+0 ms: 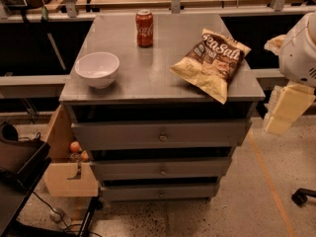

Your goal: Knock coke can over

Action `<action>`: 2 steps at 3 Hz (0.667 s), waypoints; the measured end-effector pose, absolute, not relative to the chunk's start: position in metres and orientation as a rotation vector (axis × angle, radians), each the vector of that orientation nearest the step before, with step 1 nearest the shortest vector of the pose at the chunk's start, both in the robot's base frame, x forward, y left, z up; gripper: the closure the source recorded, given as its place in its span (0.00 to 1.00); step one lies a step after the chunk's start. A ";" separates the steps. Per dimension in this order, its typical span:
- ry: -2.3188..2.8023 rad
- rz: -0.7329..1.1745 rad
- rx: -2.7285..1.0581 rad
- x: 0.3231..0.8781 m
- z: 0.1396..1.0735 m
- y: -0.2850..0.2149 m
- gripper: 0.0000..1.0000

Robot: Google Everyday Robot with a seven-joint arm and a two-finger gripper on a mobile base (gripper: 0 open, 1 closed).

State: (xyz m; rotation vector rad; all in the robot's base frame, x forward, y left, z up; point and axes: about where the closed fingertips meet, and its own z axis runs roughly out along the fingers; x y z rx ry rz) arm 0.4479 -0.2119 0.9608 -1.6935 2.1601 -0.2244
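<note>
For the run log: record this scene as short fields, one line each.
can: upright, at the back of the cabinet top
bowl: front left, upright, apart from the can
bag: lying on the right, one corner over the front edge
hand: off the cabinet's right side, touching nothing
task: can not yet knocked over

A grey cabinet (148, 78) fills the middle of the frame. On its top, a coke can (144, 27) stands upright at upper centre, a white bowl (97, 69) sits at left, and a chip bag (212, 60) lies at right, one corner past the front edge. The gripper (282, 113) hangs at the frame's right edge, off the cabinet.
</note>
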 end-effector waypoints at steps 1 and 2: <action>2.160 -0.224 -1.693 0.448 0.961 -0.212 0.00; 2.060 -0.196 -1.645 0.470 0.968 -0.199 0.00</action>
